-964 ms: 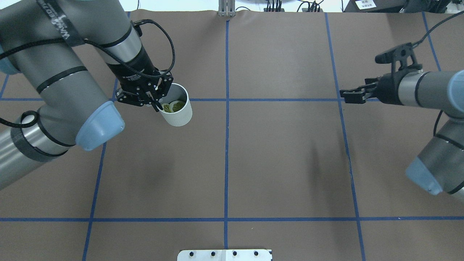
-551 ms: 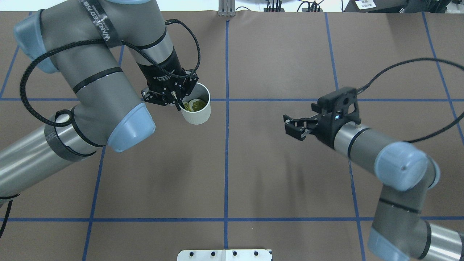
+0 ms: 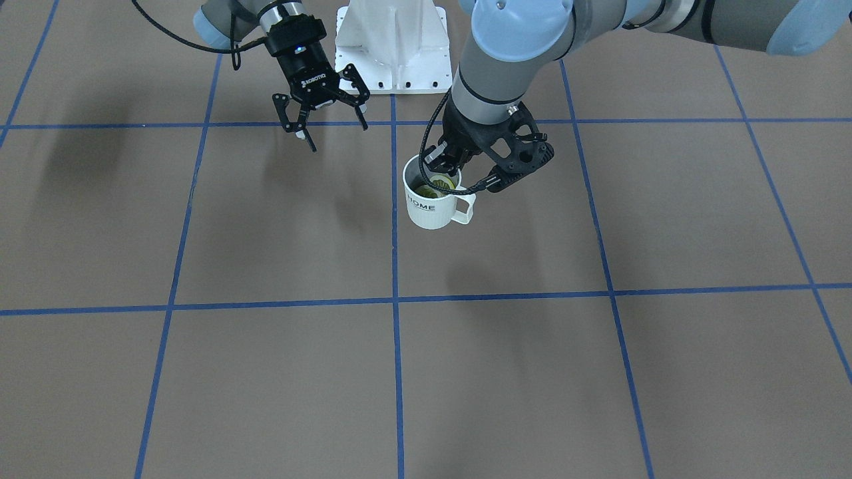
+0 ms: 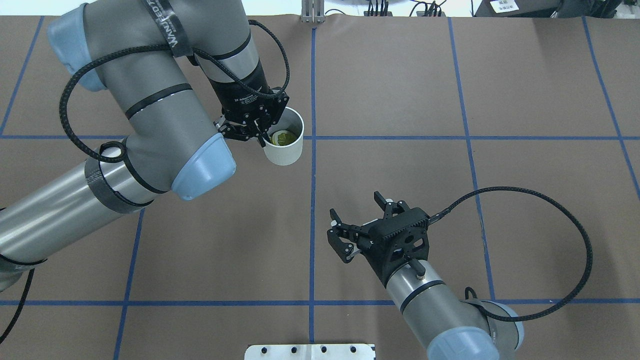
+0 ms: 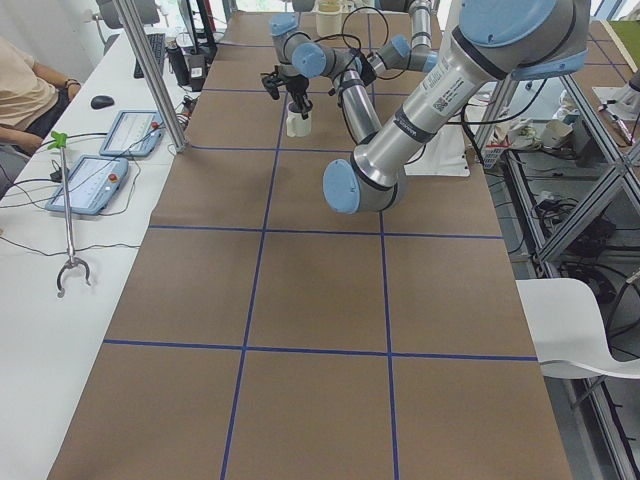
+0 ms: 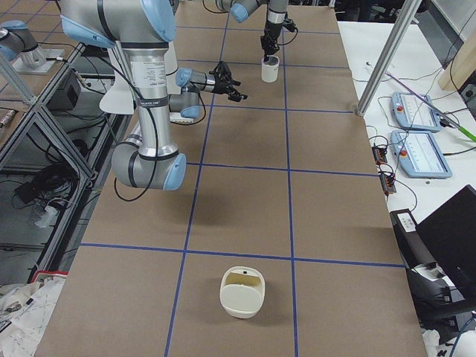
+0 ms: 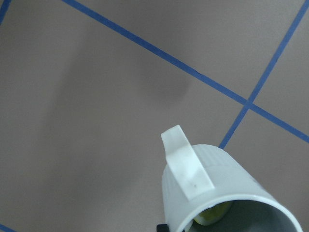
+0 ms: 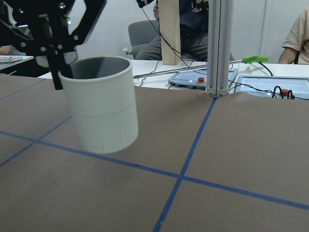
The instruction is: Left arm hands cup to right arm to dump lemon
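The left hand (image 4: 263, 140) pinches the cup (image 4: 286, 152) by its rim, clear of the tabletop (image 4: 400, 100), lemon (image 4: 282, 137) inside. It looks like slick, breakable ceramic. The right hand (image 3: 336, 135), spread wide and empty, should clasp its body.

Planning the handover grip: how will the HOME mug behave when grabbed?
The mug looks glazed ceramic: probably stiff, slippery, breakable if dropped. Pinched at its rim by the left gripper, it hangs tilted, so it may pivot.
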